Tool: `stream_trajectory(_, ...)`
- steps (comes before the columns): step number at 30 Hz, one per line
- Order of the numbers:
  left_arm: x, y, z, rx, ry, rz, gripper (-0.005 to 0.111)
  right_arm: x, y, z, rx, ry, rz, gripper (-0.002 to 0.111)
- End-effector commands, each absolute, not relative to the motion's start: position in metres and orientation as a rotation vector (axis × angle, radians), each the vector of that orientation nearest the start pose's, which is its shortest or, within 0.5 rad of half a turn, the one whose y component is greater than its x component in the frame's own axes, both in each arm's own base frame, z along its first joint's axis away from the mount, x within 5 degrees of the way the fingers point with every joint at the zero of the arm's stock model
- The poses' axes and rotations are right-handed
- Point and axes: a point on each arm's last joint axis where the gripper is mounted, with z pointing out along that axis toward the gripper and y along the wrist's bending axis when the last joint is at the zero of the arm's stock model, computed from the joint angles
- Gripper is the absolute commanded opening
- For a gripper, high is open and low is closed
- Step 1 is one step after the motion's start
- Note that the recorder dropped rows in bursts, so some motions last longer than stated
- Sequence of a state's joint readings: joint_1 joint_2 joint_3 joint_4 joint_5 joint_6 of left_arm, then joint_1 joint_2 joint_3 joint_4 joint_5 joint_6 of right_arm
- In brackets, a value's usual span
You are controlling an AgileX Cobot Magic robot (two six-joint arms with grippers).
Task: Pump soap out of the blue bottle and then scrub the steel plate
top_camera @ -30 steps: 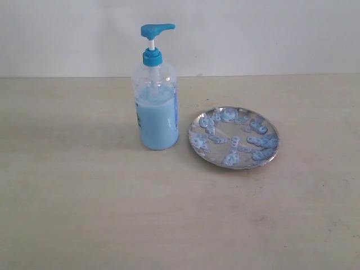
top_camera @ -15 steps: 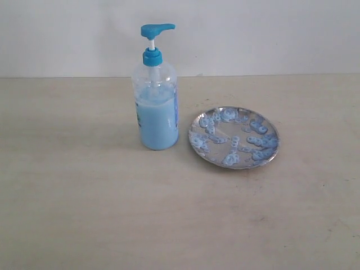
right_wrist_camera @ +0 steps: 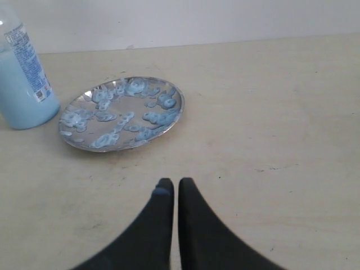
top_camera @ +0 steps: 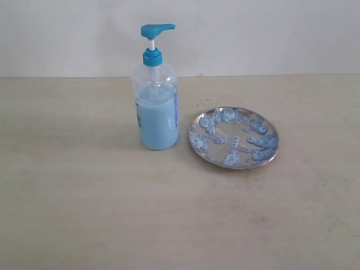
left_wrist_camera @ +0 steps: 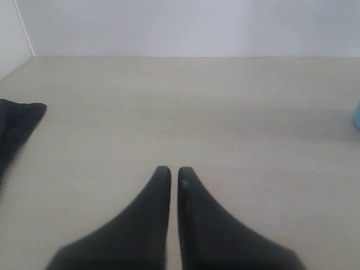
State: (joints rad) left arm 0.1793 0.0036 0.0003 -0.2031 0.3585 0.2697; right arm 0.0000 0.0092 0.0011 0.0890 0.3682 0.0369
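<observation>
On the table (top_camera: 84,202), the bottle (top_camera: 157,84) stands upright just beside the plate (top_camera: 193,140), with a narrow gap between them. Soap (top_camera: 158,128) fills the lower part of the bottle, and pale blue blobs (top_camera: 257,140) dot the plate. The pump head (top_camera: 156,29) is fully raised, with its spout pointing toward the plate.

The left gripper (left_wrist_camera: 174,175) has its fingers pressed together and holds nothing. It sits well away from the bottle, of which only a blue sliver shows at the edge of its wrist view. The right gripper (right_wrist_camera: 175,188) is likewise closed and empty, near the plate but clear of it. Neither gripper appears in the exterior view. No scrubbing tool can be seen in any view.

Probable faults from this state:

1. Bottle tips. Cause: the bottle is tall and narrow, so an off-centre press on the pump head would lever it over unless the other gripper steadies the body.
2. Soap misses the plate. Cause: the spout appears to end short of the rim, so a stroke may drop soap into the gap.
3. Plate slides or flips. Cause: it is light, shallow and wet with soap, so sideways scrubbing force or pressure on the rim would move it.
</observation>
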Motion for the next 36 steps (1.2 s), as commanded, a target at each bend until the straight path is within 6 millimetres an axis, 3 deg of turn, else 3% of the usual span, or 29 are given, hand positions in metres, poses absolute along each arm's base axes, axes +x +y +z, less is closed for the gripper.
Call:
stream_trajectory(1, 0.0534, 0.0030, 0.1814, -0.202, 1.825, -0.006, 0.004, 0.0539, 0.0027, 0.1806, 0.088, 1.850, 0.109, 0.000)
stream_trajectory(36, 0.0532, 0.0035, 0.1811, -0.272, 1.820, -0.049, 0.004, 0.0539, 0.0027, 0.1806, 0.091, 1.850, 0.111, 0.000)
